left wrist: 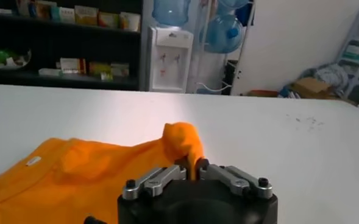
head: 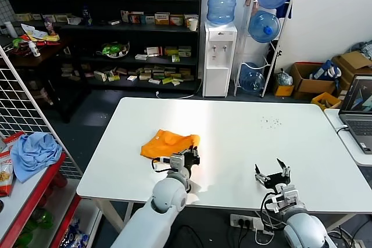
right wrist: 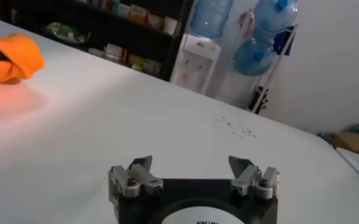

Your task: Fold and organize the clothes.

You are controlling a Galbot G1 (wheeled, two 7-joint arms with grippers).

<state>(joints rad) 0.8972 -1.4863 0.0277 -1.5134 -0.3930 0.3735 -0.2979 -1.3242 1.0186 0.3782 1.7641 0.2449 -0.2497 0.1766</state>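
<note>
Nearest to the robot, the two arms come in from the bottom edge of the head view, and their lower parts are cut off there. The left gripper [head: 192, 157] rests low over the front part of the white rectangular table [head: 232, 137], at the near right corner of the bright orange soft-fabric T-shirt [head: 167, 144]. In the left wrist view the two black fingers are pressed nearly together, and a raised fold of the T-shirt [left wrist: 182, 141] stands pinched between their tips. The rest of the cloth spreads flat on the table away from this gripper [left wrist: 193, 165]. The shirt lies crumpled and partly folded on the left half of the table. A small pale tag shows on it in the wrist view, but I cannot make out any lettering.

The right gripper [head: 271, 173] hovers over the front right part of the table, well apart from the shirt, with its fingers spread wide and nothing between them [right wrist: 192, 165]. From this wrist camera only one rounded end of the orange shirt [right wrist: 11, 58] is seen, cut by the picture edge.

Further on the table, some small dark specks [head: 270, 122] lie toward the far right; what they are I cannot tell. Beyond the table stand a white water dispenser with a blue bottle [head: 221, 39] and dark shelves with small boxes [head: 116, 27].
</note>
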